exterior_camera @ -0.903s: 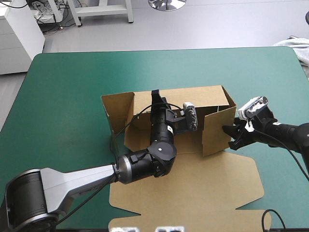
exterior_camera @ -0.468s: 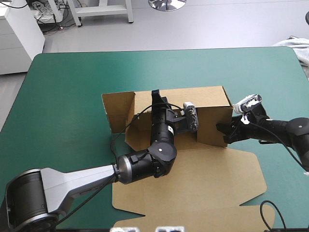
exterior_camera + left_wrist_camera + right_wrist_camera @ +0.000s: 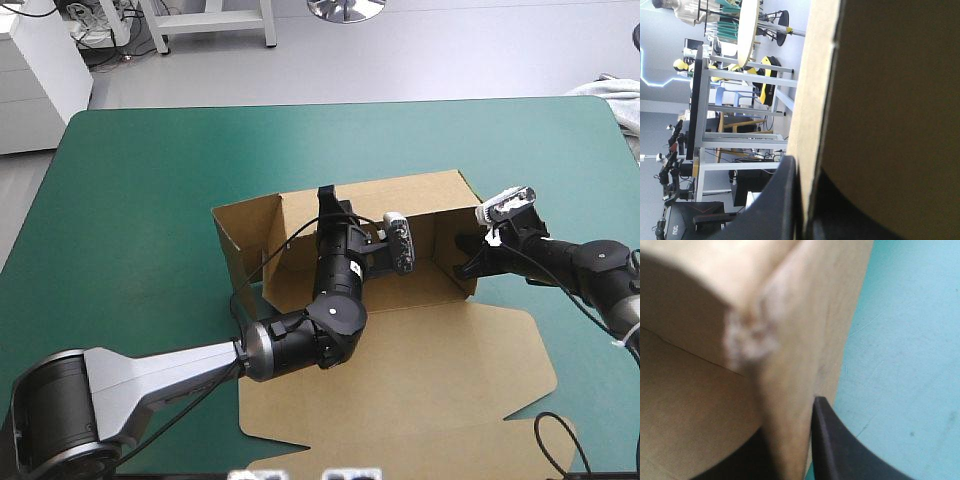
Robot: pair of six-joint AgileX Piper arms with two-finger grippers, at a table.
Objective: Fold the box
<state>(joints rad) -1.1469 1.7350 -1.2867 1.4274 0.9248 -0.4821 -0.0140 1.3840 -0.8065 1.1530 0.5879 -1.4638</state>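
The brown box (image 3: 400, 340) lies mid-table, its lid flat toward the near edge and its back wall (image 3: 400, 195) and side walls raised. My left gripper (image 3: 327, 203) reaches up from inside the tray and is shut on the back wall's top edge. In the left wrist view the board (image 3: 890, 100) sits between the black fingers (image 3: 775, 205). My right gripper (image 3: 468, 258) is shut on the right side wall (image 3: 452, 250), one finger inside and one outside. The right wrist view shows that wall's edge (image 3: 790, 340) pinched between the fingers (image 3: 835, 450).
A pale cloth (image 3: 612, 95) hangs at the table's far right corner. Bare teal-green cover (image 3: 130, 200) surrounds the box to the left, beyond it and to the right.
My right gripper has moved toward the far edge and inward, swinging the right side wall upright against the back wall. The flat lid has shifted slightly. The left arm holds still.
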